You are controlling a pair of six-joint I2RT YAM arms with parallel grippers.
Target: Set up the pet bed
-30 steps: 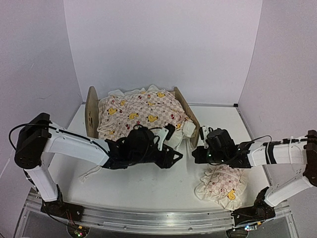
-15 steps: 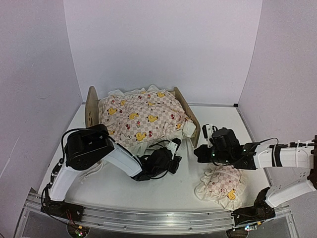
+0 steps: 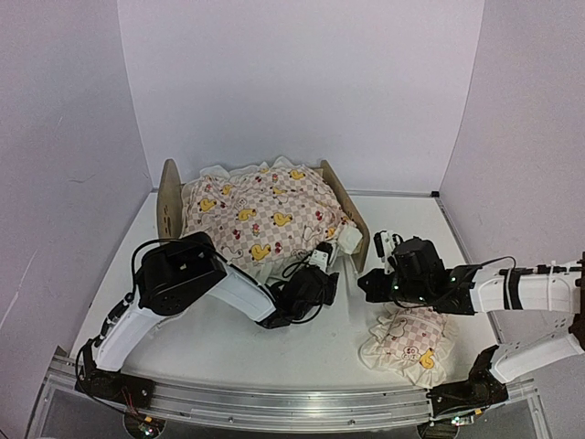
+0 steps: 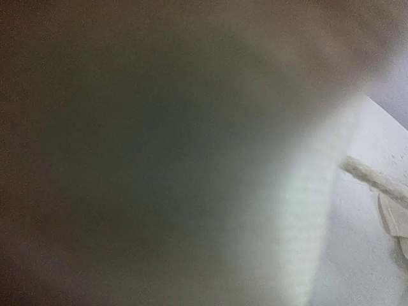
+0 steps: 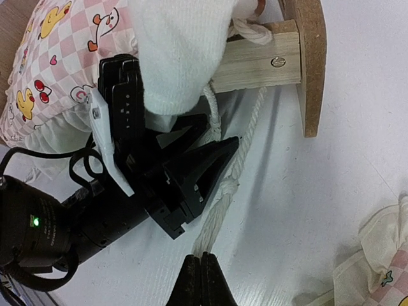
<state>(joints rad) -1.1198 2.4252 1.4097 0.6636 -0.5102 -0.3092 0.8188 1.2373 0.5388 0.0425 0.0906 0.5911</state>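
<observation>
The pet bed [image 3: 169, 206] stands at the back of the table [image 3: 228, 347], left of centre. Its rounded headboard is on the left, its low footboard is on the right, and a duck-print quilt [image 3: 265, 215] is heaped over it. From above, the left gripper [image 3: 324, 282] sits low at the bed's near side, close to the footboard corner and under the quilt's hanging edge. The right gripper [image 3: 364, 283] is just to its right, pointing at it. A matching pillow [image 3: 407, 343] lies on the table near the right arm.

The left wrist view is almost wholly blurred by something close against the lens. Only a strip of table and a white rope [image 4: 376, 182] show at the right edge.

In the right wrist view, the right gripper [image 5: 201, 280] has its fingers pressed together with the white rope pinched between them. The rope [image 5: 220, 191] runs from the bed's wooden side rail [image 5: 261, 60] to their tips. The left gripper [image 5: 210, 150] lies beside the rope with a fold of the quilt's white underside [image 5: 178, 57] draped over it. Its jaws are partly open, but I cannot tell whether they pinch the cloth. A corner of the pillow [image 5: 376, 255] shows at lower right.
</observation>
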